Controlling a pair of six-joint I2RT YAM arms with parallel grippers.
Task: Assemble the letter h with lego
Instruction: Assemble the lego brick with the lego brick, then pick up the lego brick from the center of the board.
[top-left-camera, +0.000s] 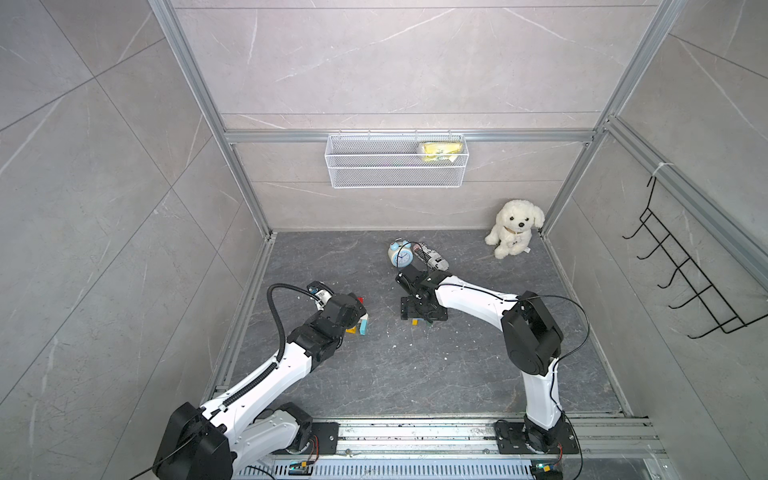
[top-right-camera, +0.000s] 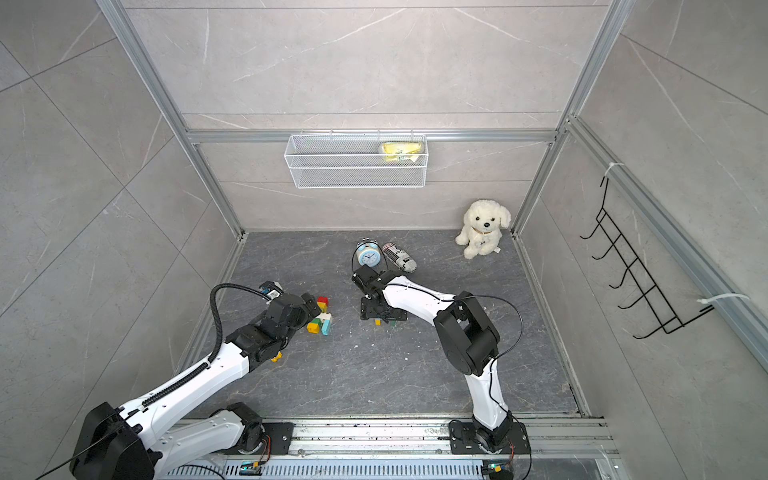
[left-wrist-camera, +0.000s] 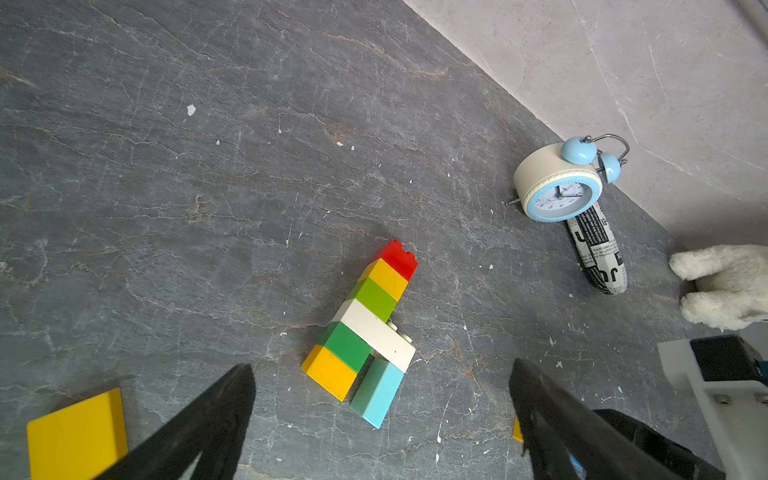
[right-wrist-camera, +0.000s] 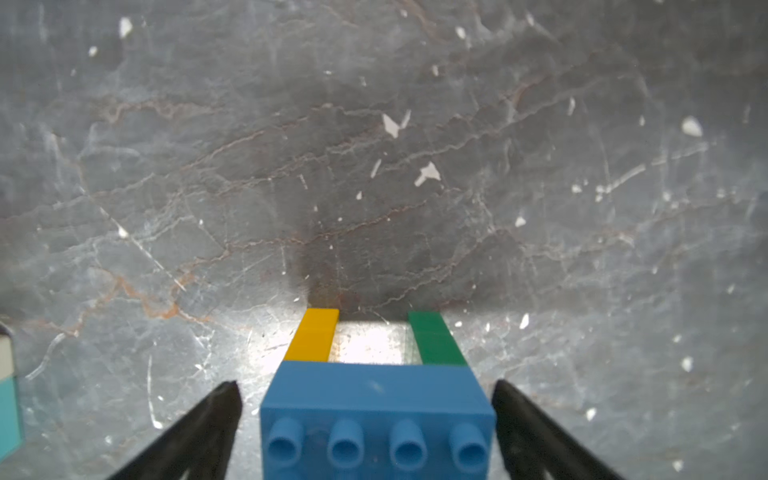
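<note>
Two builds near the clock (left-wrist-camera: 557, 191): left gripper (left-wrist-camera: 380, 368) gapes empty above a stack (left-wrist-camera: 374, 328) already reading h, I'd say; right gripper (right-wrist-camera: 365, 385), released, straddles the blue-topped arch (right-wrist-camera: 374, 399), unjoined.

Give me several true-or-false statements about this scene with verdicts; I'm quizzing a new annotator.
1. A red brick ends the lego column. True.
2. The left claw grips a brick. False: it is open, with nothing held.
3. The blue brick sits between the right claw's open jaws. True.
4. The plush dog sits in the wire basket. False: it sits on the dark surface.
5. A yellow brick and a green brick sit against the blue brick. True.
</note>
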